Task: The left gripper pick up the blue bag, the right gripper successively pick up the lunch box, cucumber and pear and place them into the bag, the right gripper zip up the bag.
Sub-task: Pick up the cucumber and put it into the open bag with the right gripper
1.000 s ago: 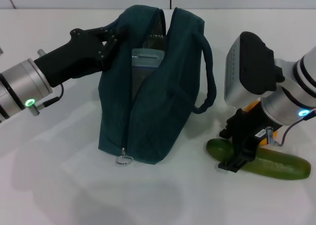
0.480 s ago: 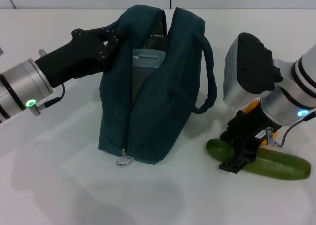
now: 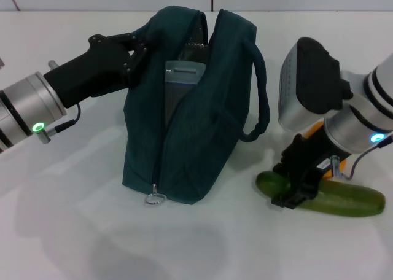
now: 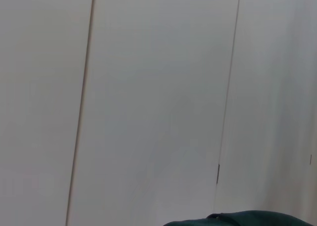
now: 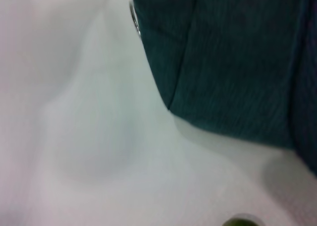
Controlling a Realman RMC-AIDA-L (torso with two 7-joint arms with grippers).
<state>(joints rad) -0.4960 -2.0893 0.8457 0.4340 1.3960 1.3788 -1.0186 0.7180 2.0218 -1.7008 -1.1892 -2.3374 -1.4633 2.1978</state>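
The blue bag (image 3: 202, 120) stands upright and unzipped in the middle of the table. My left gripper (image 3: 134, 54) is shut on its upper left rim and holds it open. The grey lunch box (image 3: 182, 77) stands inside the bag. The green cucumber (image 3: 347, 200) lies on the table right of the bag. My right gripper (image 3: 295, 191) straddles its left part, fingers closing on it. A yellow-orange thing (image 3: 314, 131), perhaps the pear, peeks out behind the right wrist. The right wrist view shows the bag's side (image 5: 237, 52) and the cucumber's tip (image 5: 241, 221).
The zip's ring pull (image 3: 155, 199) lies at the bag's front bottom edge, and also shows in the right wrist view (image 5: 133, 18). A bag strap (image 3: 263, 102) loops out toward my right arm. The white table (image 3: 92, 231) extends in front.
The cucumber's right end has shifted slightly up and back under my right gripper. The bag and left arm have not moved.
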